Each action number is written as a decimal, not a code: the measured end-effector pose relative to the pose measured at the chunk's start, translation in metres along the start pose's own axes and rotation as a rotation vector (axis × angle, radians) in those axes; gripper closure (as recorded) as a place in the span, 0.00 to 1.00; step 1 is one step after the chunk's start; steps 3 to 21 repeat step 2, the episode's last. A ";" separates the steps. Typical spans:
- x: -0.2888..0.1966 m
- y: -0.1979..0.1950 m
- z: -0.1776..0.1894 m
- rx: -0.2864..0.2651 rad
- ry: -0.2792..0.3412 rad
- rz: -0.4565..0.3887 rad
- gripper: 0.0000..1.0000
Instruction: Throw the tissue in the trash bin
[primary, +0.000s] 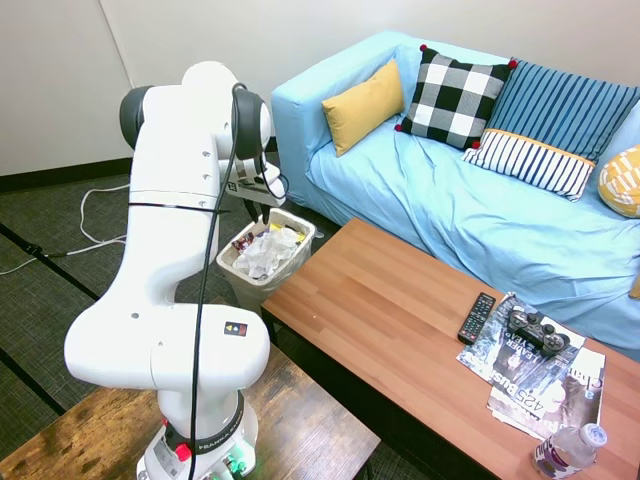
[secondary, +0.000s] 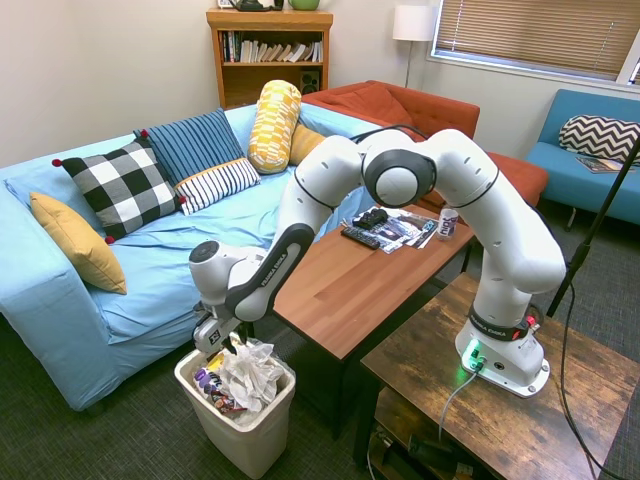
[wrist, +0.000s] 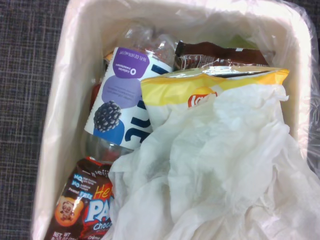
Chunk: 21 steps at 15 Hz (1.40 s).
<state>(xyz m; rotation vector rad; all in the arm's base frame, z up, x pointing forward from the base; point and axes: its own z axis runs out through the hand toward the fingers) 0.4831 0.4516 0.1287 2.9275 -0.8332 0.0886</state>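
Observation:
The tissue (secondary: 253, 373) is a white wrinkled wad lying on top of the rubbish in the trash bin (secondary: 245, 440), an off-white wastebasket on the carpet between the sofa and the coffee table. It pokes a little above the rim. In the first exterior view the tissue (primary: 264, 251) fills the middle of the trash bin (primary: 300, 223). My gripper (secondary: 232, 346) hangs directly over the bin, just above the wad, and appears as the gripper (primary: 260, 213) pointing down. The wrist view looks straight into the bin (wrist: 50, 150), with the tissue (wrist: 225, 165) spread over wrappers.
A drink bottle (wrist: 122, 107), a yellow chip bag (wrist: 200, 87) and snack wrappers lie in the bin. The wooden coffee table (primary: 400, 310) beside it carries a black remote (primary: 476, 318), a game controller (primary: 537, 329), magazines and a water bottle (primary: 568, 450). A blue sofa (primary: 470, 200) stands behind.

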 end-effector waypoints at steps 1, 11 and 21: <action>0.001 0.000 0.000 -0.001 0.003 0.003 0.00; 0.004 0.001 0.000 -0.001 0.005 0.009 0.00; 0.004 0.001 0.000 -0.001 0.005 0.009 0.00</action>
